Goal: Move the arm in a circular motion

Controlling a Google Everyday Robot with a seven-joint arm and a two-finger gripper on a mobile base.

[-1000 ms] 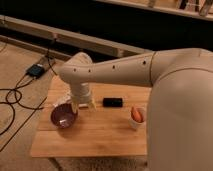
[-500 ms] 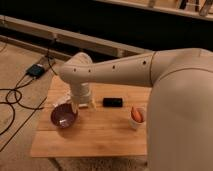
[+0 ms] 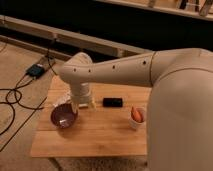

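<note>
No displacement is noted against the earlier frames: arm, gripper and table items are found in the same positions.

The arm (image 3: 125,75) is seen entering from the right, where its thickest cream-white segment fills the frame edge. It is extended leftward above the table (image 3: 100,137) to a rounded elbow over the table's rear left part, and from there a short segment is directed straight down.

The table is recorded as a light wooden top set on a beige floor, with a dark wall and a pale ledge behind it.

Cables (image 3: 15,100) are laid across the floor to the left, and a dark box (image 3: 36,70) is placed among them.

On the table, a dark bowl (image 3: 64,116) is set at front left. A white cup (image 3: 136,121) holding an orange item (image 3: 136,114) is placed at right, close to the thick segment. A small black block (image 3: 112,102) is laid between them, towards the rear.

The gripper (image 3: 84,104) is located at the foot of the downward segment, well above the table, just beside the bowl's rear right rim. It is partly open.
</note>
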